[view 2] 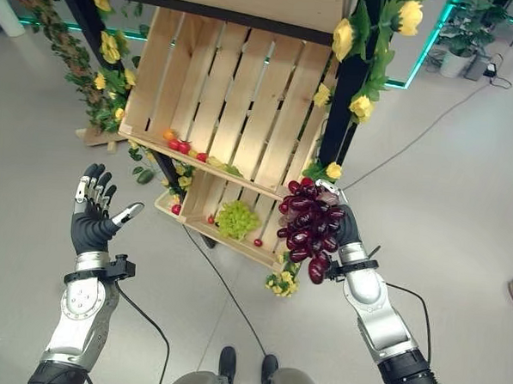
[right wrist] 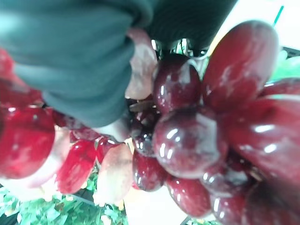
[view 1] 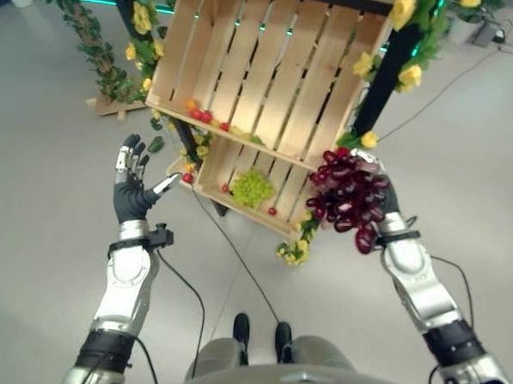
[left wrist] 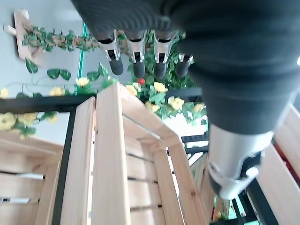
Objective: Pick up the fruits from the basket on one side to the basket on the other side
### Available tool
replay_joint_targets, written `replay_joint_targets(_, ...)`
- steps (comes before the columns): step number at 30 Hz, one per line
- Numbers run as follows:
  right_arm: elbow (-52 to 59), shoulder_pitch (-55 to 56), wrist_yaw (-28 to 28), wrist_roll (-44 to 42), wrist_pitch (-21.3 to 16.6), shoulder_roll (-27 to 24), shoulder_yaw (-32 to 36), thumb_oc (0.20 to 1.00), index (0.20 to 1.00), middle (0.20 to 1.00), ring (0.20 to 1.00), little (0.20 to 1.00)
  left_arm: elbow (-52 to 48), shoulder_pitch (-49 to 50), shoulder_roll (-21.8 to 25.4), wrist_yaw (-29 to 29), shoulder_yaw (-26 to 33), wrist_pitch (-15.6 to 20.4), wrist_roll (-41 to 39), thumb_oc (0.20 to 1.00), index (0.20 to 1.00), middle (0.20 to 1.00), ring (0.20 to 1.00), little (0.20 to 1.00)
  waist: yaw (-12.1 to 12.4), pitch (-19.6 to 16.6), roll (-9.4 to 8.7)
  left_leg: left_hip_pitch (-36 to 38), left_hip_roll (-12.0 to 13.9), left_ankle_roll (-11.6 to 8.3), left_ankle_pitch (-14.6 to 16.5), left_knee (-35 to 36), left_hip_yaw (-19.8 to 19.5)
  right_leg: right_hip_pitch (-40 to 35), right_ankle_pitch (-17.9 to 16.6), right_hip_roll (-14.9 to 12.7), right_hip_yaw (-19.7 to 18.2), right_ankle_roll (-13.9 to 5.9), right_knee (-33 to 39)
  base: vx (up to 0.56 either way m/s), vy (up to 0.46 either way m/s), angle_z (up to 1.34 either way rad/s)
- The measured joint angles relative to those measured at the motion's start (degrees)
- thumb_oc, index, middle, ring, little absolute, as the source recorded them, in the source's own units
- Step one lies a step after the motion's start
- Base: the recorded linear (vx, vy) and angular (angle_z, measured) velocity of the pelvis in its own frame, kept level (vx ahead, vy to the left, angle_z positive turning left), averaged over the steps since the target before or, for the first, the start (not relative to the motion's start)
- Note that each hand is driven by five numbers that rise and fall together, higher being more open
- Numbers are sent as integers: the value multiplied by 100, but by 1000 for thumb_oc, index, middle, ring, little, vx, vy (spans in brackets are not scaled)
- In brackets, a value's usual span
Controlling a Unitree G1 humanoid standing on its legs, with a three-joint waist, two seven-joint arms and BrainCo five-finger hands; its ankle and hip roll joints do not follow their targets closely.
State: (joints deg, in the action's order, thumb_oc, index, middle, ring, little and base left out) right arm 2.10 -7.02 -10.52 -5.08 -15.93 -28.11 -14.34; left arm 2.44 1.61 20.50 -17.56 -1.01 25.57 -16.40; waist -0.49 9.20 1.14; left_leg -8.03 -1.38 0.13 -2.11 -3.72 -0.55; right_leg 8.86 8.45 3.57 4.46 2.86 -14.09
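Red grapes (view 2: 311, 221) — right hand (view 2: 349, 229)

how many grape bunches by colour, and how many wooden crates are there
dark red grape bunch, held in the right hand: 1
green grape bunch, lying in the lower wooden crate: 1
wooden crates, the lower one, the middle one and the top wooden crate: 3
total: 5
The left hand is open and holds nothing.
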Motion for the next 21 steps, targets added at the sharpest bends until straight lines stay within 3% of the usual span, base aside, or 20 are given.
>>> replay_joint_targets(9,-74,-24,-160,0,6,-15,50,200,200,200,200,200,1,48,-15,5,-2,0,-3,1000,1000,1000,1000,1000,27,-27,38,-286,50,-31,-20,-224,-294,-2,-47,-43,734,78,214,6,-14,21)
replay_joint_targets(21,-136,-48,-343,167,42,17,70,200,200,200,200,200,4,60,-26,-12,-4,0,-3,1000,1000,1000,1000,1000,132,-64,53,-377,37,-38,-17,-312,-425,29,-49,-94,949,76,221,1,-1,-1)
